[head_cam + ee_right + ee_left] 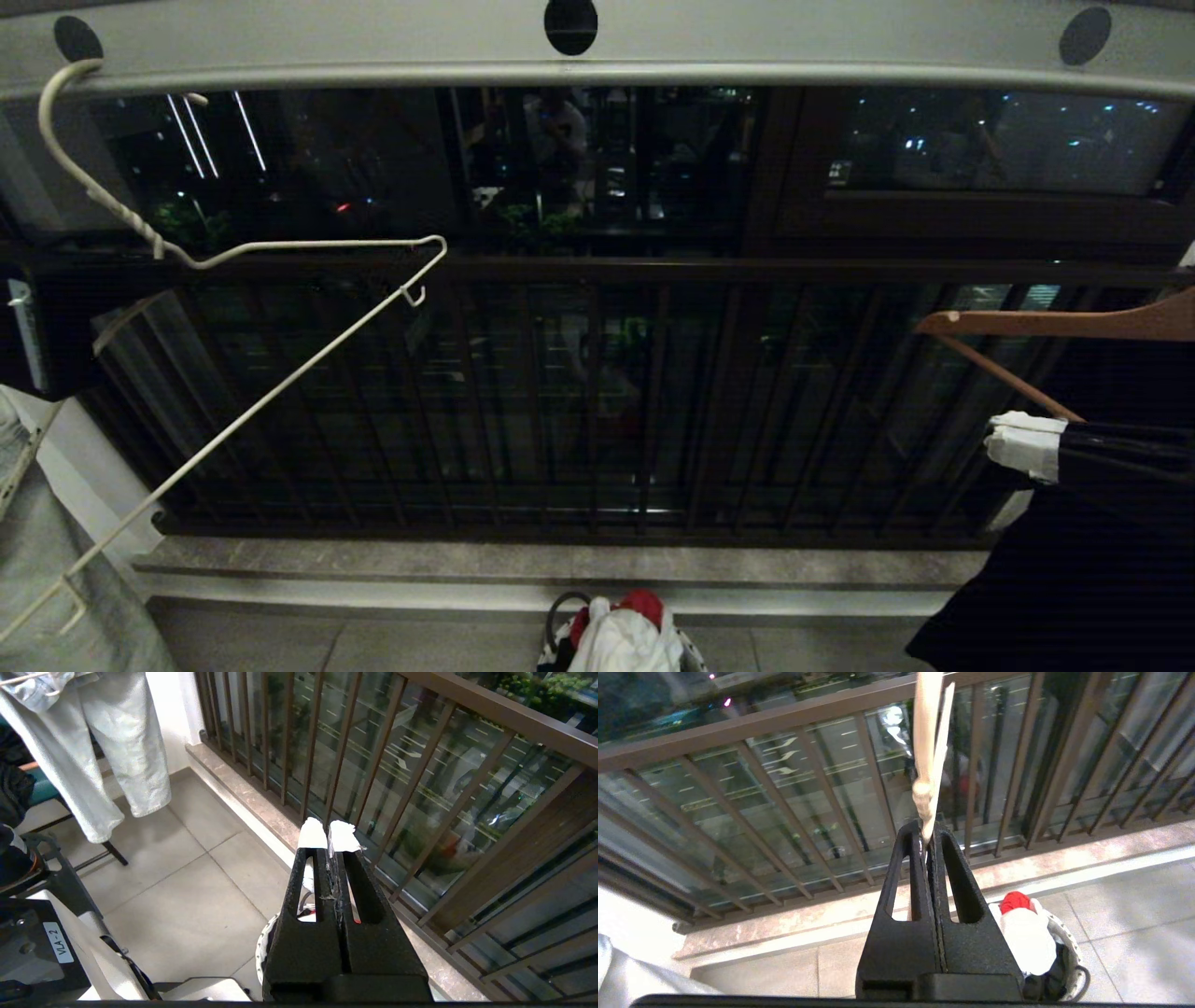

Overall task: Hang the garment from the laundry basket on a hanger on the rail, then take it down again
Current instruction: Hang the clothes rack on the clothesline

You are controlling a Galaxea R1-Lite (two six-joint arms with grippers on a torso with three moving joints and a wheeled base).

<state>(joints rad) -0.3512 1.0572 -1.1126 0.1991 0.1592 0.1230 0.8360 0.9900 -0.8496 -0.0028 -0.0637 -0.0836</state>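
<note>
With its hook curled over the rail (597, 70) at the far left, the white wire hanger (280, 245) hangs tilted, one arm level and its long lower wire slanting down toward pale jeans (37, 560) at the left edge. My left gripper (927, 835) is clamped on the hanger's twisted neck, the thin pale strand rising from between my closed fingers. Low at centre, on the tiled floor before the dark window railing (597, 271), sits the laundry basket (691, 653); the white garment (625, 644) is heaped in it with a red cloth (644, 605) showing behind it. To the right my right gripper (329, 835) is shut and holds nothing, its white-taped fingertips (1025, 444) pressed together just below a brown wooden hanger (1055, 324) carrying a black garment (1074, 579).
</note>
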